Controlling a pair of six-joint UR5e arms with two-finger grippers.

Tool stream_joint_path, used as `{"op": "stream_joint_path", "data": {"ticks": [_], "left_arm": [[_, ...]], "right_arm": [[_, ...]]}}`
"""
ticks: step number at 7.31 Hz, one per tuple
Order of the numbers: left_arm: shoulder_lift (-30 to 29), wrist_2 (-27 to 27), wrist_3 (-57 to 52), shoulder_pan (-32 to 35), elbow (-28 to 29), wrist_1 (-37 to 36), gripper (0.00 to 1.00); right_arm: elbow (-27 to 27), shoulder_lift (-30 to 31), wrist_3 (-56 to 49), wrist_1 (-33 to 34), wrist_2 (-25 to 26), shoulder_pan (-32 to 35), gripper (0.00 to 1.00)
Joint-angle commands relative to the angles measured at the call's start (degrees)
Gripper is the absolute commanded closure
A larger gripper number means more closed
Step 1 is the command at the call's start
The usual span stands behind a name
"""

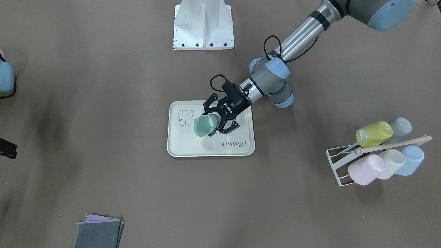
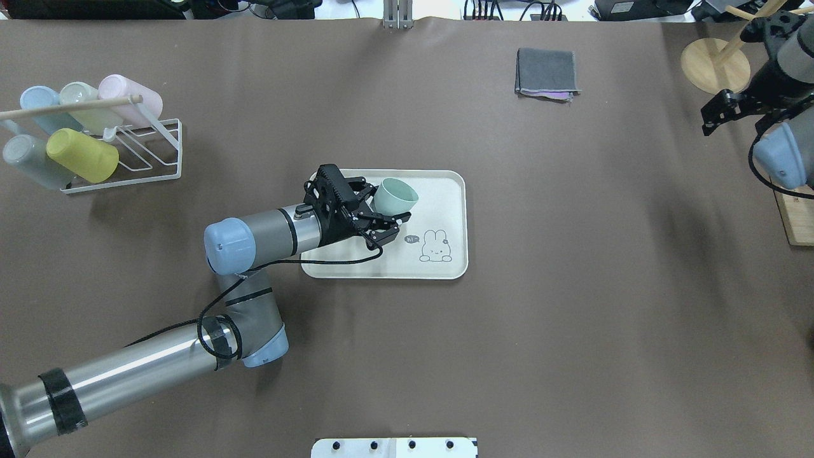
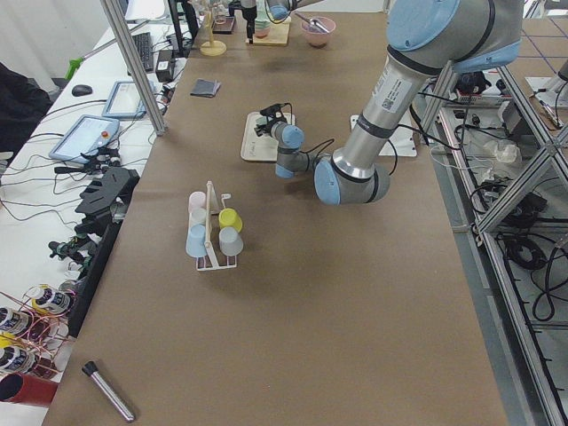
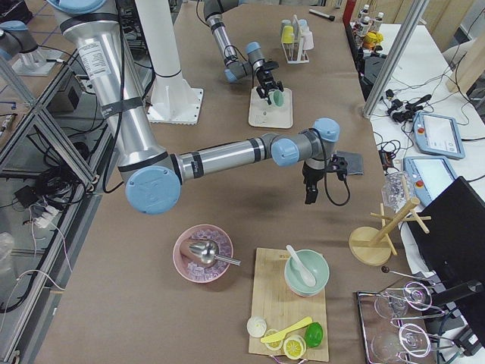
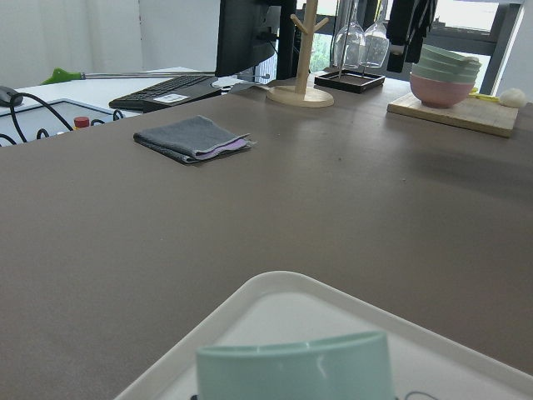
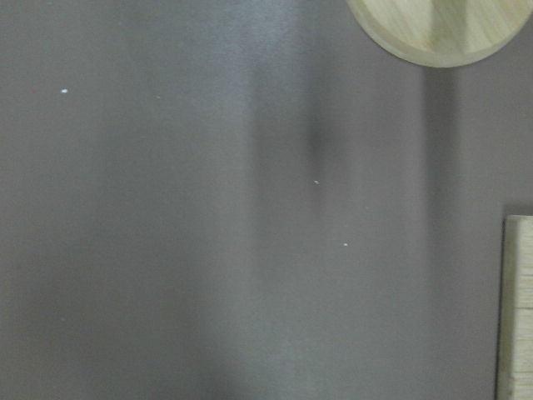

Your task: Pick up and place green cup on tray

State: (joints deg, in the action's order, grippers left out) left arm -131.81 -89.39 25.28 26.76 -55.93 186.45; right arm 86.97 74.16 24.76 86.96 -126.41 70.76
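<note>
even, bright light casts soft smeared shadows on the table [image 2: 572, 318]; the right wrist view is mostly sharp, the green cup [image 5: 293, 367] out of focus in the left.

A robotics lab is indicated by teach pendants [image 4: 436, 125], aluminium framing [image 3: 138, 71] and tangled cables [image 3: 31, 213] beside the tabletop [image 3: 293, 311].

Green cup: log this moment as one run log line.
left jaws: shut on green cup | cup: tilted above tray, contact unclear | release: not yet | right arm: far from tray
</note>
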Motion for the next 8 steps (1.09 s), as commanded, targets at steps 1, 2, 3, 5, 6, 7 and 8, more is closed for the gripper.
{"op": "stream_joint_path", "data": {"ticks": [1, 2, 3, 5, 6, 7, 8], "left_arm": [[-0.21, 0.00, 0.03, -0.04, -0.05, -0.03, 0.51], [-0.21, 0.00, -0.06, -0.04, -0.23, -0.03, 0.41], [-0.21, 0.00, -0.23, 0.05, -0.75, -0.12, 0.23], [-0.03, 0.00, -1.72, 0.05, -0.94, -0.03, 0.02], [0.23, 0.00, -1.73, 0.05, -1.11, 0.06, 0.02], [0.49, -0.09, -1.73, 0.05, -1.37, 0.14, 0.02], [0.67, -0.09, -1.64, 0.05, -1.72, 0.32, 0.02]], "right_arm": [[10.36, 8.50, -8.37, 6.87, -0.41, 4.19, 0.00], [13.02, 11.33, -14.15, 9.61, -0.67, 7.77, 0.00], [13.75, 14.23, -19.43, 9.98, -1.11, 11.99, 0.00], [12.45, 18.02, -29.88, 9.90, -1.03, 15.96, 0.00], [10.96, 19.16, -31.85, 9.64, -1.38, 18.25, 0.00], [10.16, 19.96, -32.48, 9.29, -2.51, 19.31, 0.00], [10.15, 20.05, -32.58, 9.37, -3.39, 20.46, 0.00]]}}
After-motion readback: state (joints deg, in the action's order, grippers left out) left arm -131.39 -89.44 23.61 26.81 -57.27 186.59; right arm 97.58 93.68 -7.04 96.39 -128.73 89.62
